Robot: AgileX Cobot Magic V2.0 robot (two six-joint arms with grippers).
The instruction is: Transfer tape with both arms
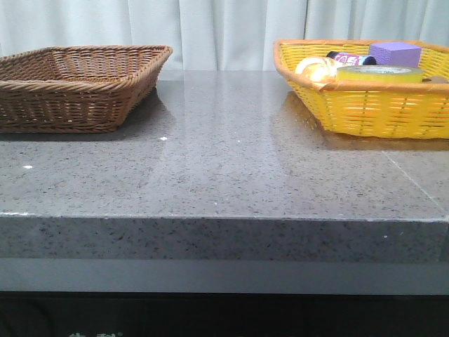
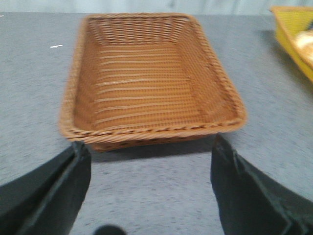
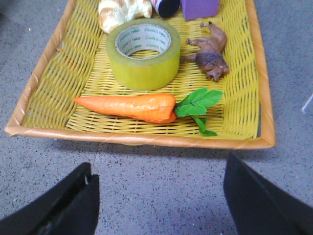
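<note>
The tape (image 3: 143,54), a fat yellow roll with a white core and green lettering, lies flat in the yellow basket (image 3: 146,139). In the front view only its top (image 1: 379,73) shows above the basket rim (image 1: 365,88) at the back right. My right gripper (image 3: 159,183) is open and empty above the grey table, short of the basket's near rim. My left gripper (image 2: 149,169) is open and empty above the table, short of the empty brown wicker basket (image 2: 151,132), which stands at the back left (image 1: 77,88). Neither arm shows in the front view.
In the yellow basket with the tape lie an orange toy carrot (image 3: 132,107), a brown toy animal (image 3: 211,51), a purple block (image 1: 394,53), a pale-gold round thing (image 1: 316,69) and a dark bottle (image 1: 351,57). The grey stone table (image 1: 224,161) stretches between the baskets.
</note>
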